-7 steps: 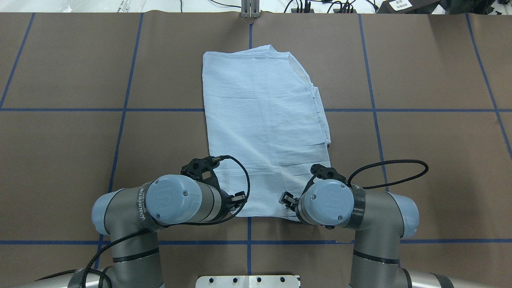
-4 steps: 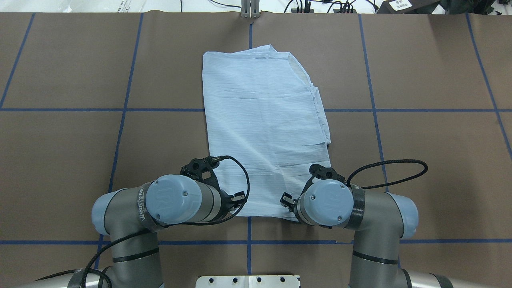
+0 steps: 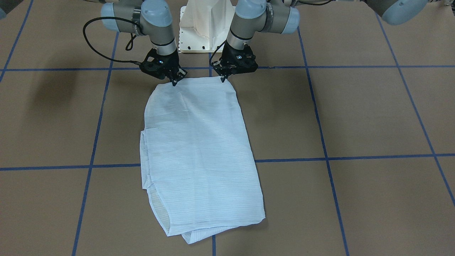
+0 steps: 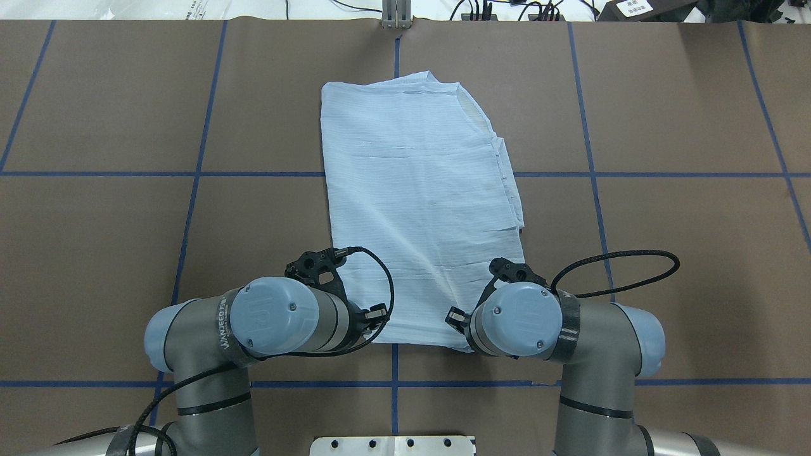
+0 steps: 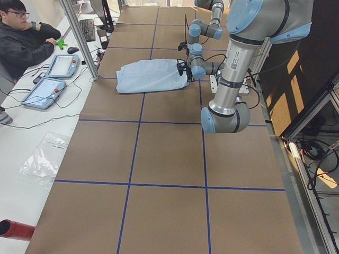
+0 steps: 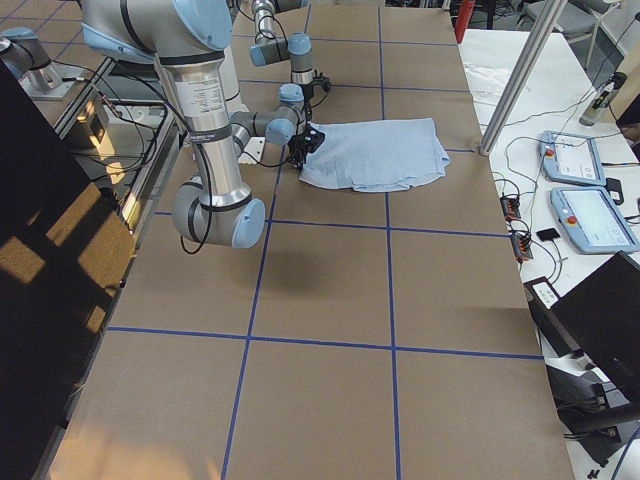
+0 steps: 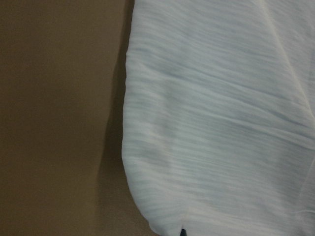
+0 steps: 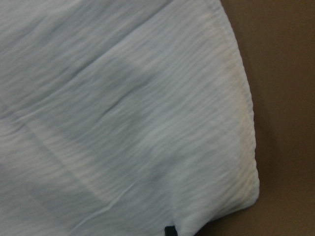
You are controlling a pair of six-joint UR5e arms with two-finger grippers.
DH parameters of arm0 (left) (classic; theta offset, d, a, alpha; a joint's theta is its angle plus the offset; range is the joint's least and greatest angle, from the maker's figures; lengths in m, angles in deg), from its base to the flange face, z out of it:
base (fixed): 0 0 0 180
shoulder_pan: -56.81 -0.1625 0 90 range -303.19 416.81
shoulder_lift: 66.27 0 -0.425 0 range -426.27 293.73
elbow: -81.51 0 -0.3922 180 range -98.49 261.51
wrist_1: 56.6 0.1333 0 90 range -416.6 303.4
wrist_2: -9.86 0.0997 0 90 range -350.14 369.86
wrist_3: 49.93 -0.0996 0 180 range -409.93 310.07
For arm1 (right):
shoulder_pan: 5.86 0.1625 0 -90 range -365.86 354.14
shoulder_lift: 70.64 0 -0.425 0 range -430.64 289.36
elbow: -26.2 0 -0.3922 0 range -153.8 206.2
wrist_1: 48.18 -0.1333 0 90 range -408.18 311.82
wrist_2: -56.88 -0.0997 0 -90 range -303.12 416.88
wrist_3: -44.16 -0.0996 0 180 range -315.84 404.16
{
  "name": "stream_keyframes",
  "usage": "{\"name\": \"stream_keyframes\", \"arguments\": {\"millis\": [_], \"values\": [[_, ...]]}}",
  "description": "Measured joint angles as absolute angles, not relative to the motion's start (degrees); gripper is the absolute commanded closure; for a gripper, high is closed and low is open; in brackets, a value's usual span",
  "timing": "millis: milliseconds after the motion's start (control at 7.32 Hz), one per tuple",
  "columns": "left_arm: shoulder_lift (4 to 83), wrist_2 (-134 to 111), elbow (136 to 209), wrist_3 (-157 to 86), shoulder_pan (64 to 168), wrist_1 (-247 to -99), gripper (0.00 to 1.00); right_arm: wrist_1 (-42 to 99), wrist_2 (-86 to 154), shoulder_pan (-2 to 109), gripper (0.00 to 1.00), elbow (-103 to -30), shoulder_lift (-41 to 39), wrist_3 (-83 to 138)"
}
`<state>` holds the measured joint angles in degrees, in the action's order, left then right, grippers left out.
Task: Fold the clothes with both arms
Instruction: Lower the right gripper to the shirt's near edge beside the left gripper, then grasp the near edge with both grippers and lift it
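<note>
Although not plain in every view, judged the left grasp as made and the right gripper as still closing. Found the shirt point(image 3: 199, 149) flat on the table point(image 3: 355, 117), directly in front of the pedestal base point(image 3: 202, 35). Noted it folded lengthwise into one narrow panel, hem edge nearest the base and collar end farthest from it, with extra layers showing along the long edge on the base's right side. Saw the left gripper point(image 3: 223, 77) at the hem corner on the base's left side and the right gripper point(image 3: 174, 82) at the hem corner on its right side. Saw the left one with two fingers pressed together to one point on the cloth edge, so apparently pinching the shirt. In the wrist views made out only a dark tip under each rounded corner, with a shadow beside the cloth suggesting a slight lift. Took the step in hand to be the start of the crosswise fold. For the next move, reckoned on raising both corners together at equal height, carrying them away from the base toward the collar end, then lowering the hem in line with the far edge. Feared slipping of the thin cloth, or a skewed fold in case of unequal speed between the arms.
</note>
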<state>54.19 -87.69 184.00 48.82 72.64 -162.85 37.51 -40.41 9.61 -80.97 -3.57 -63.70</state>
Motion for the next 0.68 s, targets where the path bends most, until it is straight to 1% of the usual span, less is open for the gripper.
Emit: {"name": "stream_keyframes", "arguments": {"millis": [410,683], "values": [[54.06,-87.69,184.77,48.77,72.74,-162.70,1.00,37.66,-40.66,10.02,1.00,-83.69,-3.51,-63.69],[53.66,-88.59,188.69,48.77,72.75,-159.94,1.00,37.55,-41.46,10.31,1.00,-86.29,-3.06,-63.61]]}}
